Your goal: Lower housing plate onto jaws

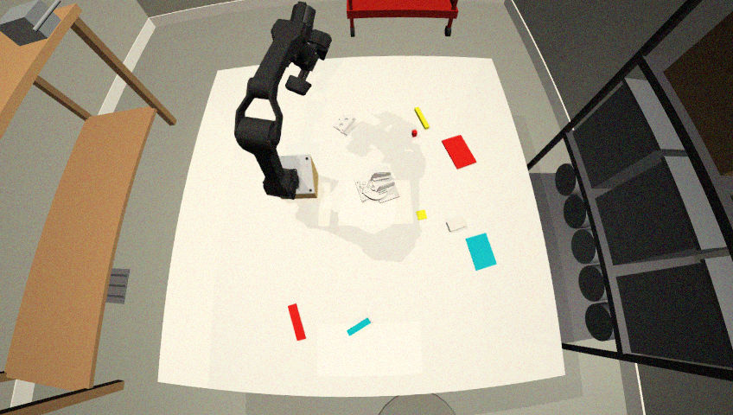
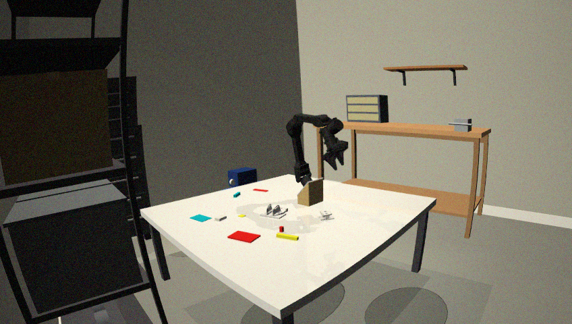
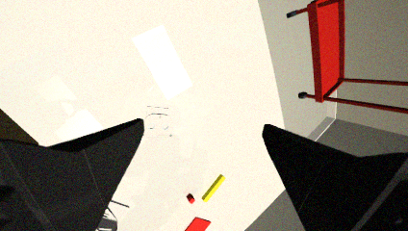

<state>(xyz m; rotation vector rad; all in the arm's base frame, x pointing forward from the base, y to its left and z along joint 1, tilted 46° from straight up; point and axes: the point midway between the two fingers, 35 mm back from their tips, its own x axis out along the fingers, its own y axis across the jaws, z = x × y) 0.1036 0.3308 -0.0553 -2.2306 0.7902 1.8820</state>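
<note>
My gripper (image 2: 338, 165) (image 3: 204, 127) is open, with nothing between its fingers. It hangs high above the far left part of the table, pointing down. The white housing plate (image 1: 343, 124) (image 2: 326, 216) lies apart on the table; in the wrist view its faint outline (image 3: 159, 121) shows near the left fingertip. The two jaws (image 1: 381, 182) (image 2: 272, 210) stand side by side on the white base at the table's middle, with no plate over them. They show partly at the wrist view's lower edge, behind the left finger. The pins and stubs are too small to make out.
The arm's mount block (image 1: 314, 183) (image 2: 315, 194) stands left of the jaws. A yellow bar (image 1: 421, 118) (image 2: 287, 236) (image 3: 213, 188), a small red piece (image 1: 414, 133) (image 2: 281, 229) (image 3: 191, 198) and a red sheet (image 1: 458, 151) (image 2: 243, 236) (image 3: 197, 224) lie right of the plate.
</note>
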